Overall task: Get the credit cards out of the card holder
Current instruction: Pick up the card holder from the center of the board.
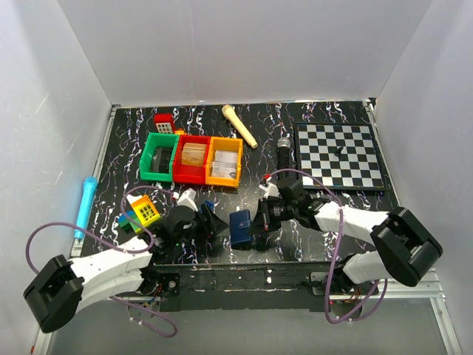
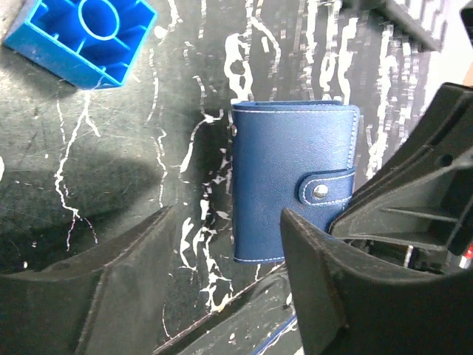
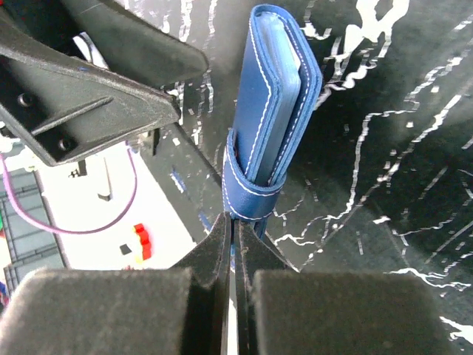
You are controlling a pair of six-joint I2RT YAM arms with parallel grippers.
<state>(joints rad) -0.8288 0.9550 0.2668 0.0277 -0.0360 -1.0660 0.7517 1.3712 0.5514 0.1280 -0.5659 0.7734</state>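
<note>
Two claws are crowding one little navy card holder [image 1: 240, 227] near the front edge of the black marbled table [image 1: 199, 122]. It's held up off the table and folded shut, with the snap tab [image 2: 325, 190] fastened across the cover. From the right wrist view you can see a lighter blue-grey layer [image 3: 284, 70] tucked inside the fold.

Left claw [image 2: 225, 218] is open with its fingers spread wide. The holder sits just ahead of the gap, and the right-hand finger [image 2: 347, 296] covers its lower corner in that view.

Right claw [image 3: 233, 222] is closed tight, tips together right against the loop of the tab. It's pinching the leather. A blue toy block [image 2: 85, 37] sits off to the side, apart from the holder.
</note>
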